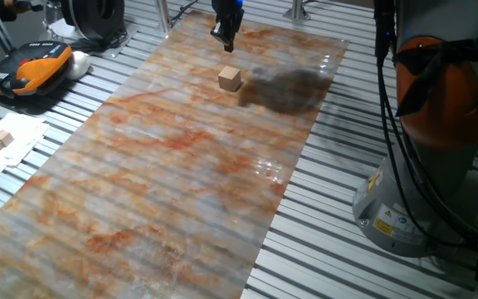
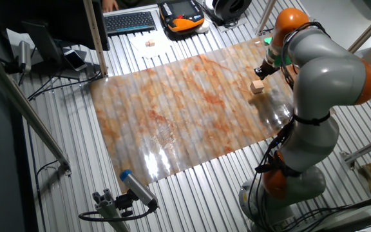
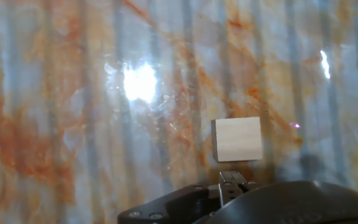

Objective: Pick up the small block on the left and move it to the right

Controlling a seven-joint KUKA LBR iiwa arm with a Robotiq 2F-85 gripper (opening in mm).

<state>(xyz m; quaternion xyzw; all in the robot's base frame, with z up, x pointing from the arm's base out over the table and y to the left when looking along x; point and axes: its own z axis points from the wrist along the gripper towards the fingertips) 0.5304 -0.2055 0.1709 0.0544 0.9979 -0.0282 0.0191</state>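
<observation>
Two fixed views look down from neighbouring sides — sharing the marbled sheet (image 1: 181, 166); hand view hangs close above it.

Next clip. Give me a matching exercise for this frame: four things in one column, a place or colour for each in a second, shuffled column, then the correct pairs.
Things:
1. small block
2. gripper
3. pair of small cubes
4. keyboard

Places or colours:
A. on white paper, off the mat
B. alone on the marbled mat
C. above the mat, holding nothing
D. black, beyond the mat's far edge in the other fixed view

Pairs: 1-B, 2-C, 3-A, 4-D
</observation>
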